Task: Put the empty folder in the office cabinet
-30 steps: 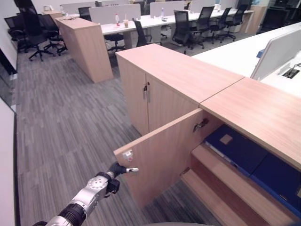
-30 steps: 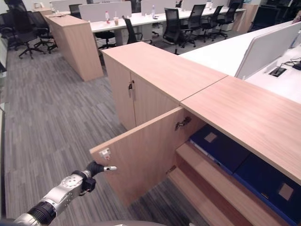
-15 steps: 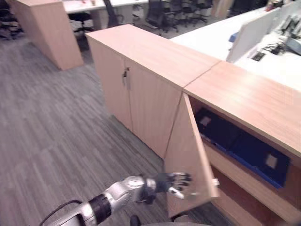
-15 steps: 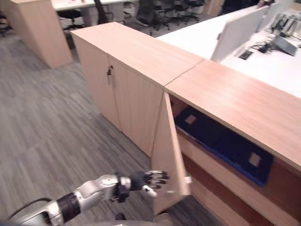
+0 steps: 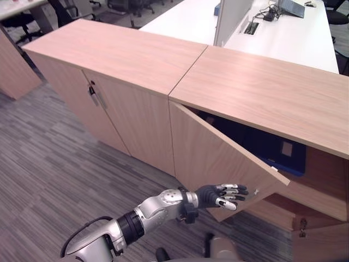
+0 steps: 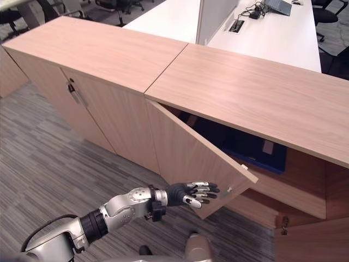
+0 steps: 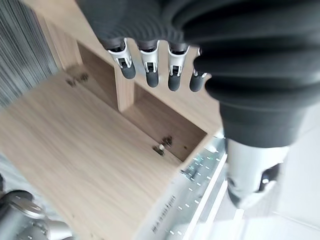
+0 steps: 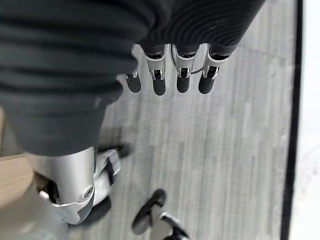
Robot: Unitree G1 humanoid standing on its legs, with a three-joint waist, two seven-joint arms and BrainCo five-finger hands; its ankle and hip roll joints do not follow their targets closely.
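A closed cabinet [image 5: 109,82] is seen at the left. The left hand [image 5: 221,195] is held with fingers straight and nothing gripped, against the outer face of the half-open door [image 5: 215,158] of the next cabinet [image 5: 262,87]. Inside, a blue folder [image 5: 275,153] is seen lying on the upper shelf. The right hand [image 8: 170,75] is held over carpet [image 8: 225,150], fingers relaxed and empty.

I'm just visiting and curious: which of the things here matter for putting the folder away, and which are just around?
Part of the job:
cabinet door, partly open
blue folders inside the cabinet
left hand, open, at the door's edge

Just around:
closed cabinet beside it
white desk behind
right hand, open, over the carpet
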